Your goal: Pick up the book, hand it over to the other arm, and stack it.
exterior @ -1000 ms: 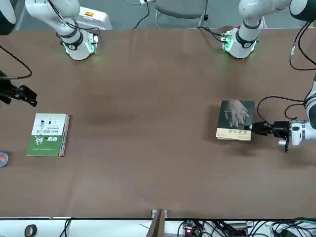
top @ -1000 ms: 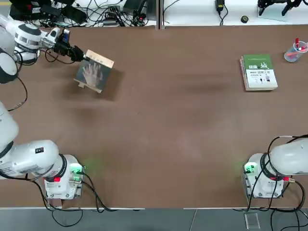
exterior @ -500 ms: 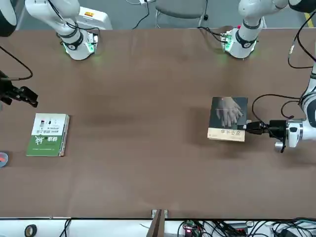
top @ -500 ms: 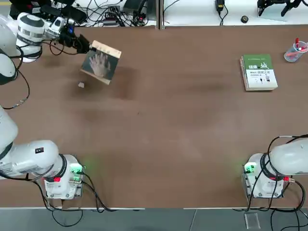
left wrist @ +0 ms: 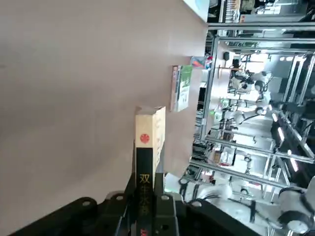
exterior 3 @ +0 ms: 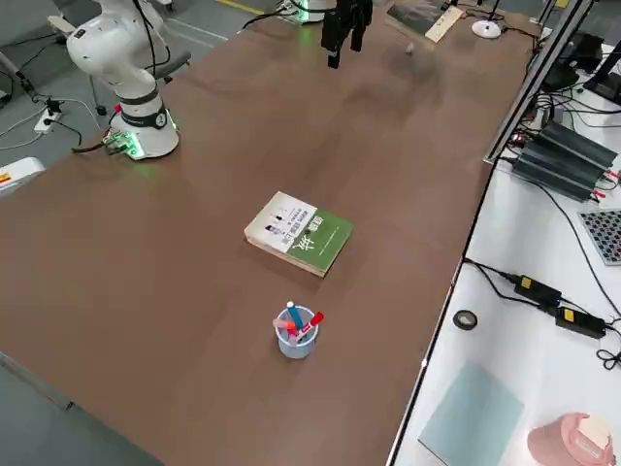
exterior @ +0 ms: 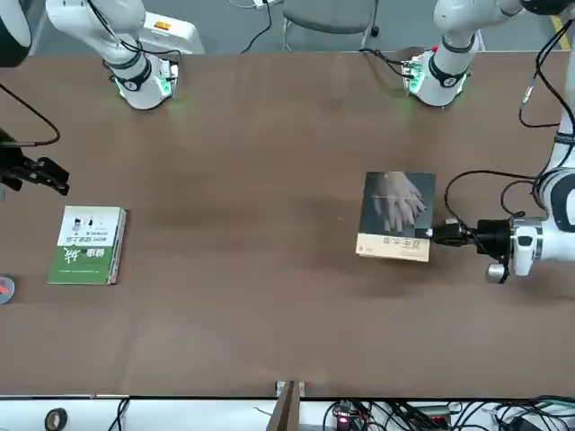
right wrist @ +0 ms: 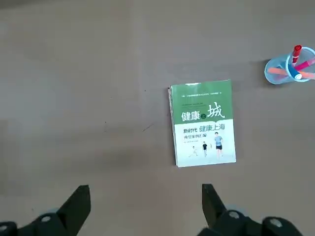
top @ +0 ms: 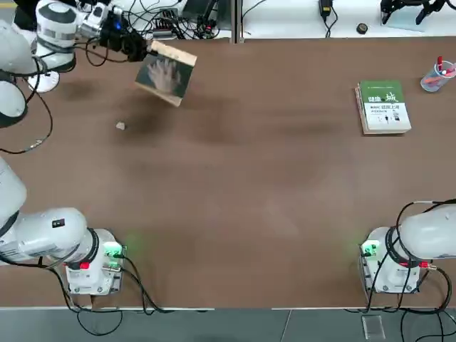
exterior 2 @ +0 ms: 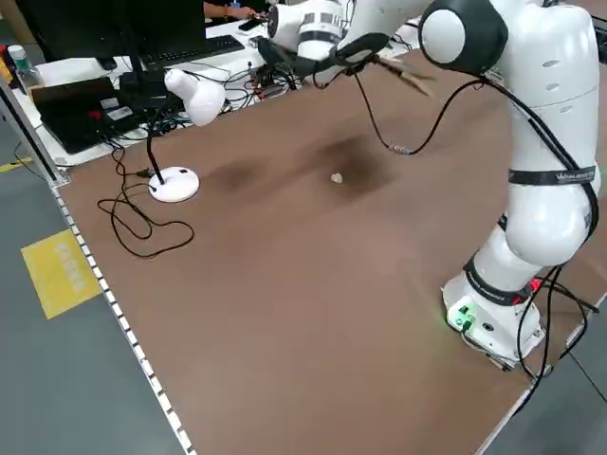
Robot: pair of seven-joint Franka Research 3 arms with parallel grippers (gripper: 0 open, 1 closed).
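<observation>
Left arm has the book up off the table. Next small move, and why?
Probably carry it toward the table's middle for the handover. The left gripper is shut on one edge of the book, which hangs clear of the table at the robot's far left. The right gripper is open and hovers above the green-and-white book, far from the held one.

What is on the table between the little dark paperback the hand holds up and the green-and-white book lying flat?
Nothing: in the top view, only bare brown table separates the dark paperback from the green-and-white book.
</observation>
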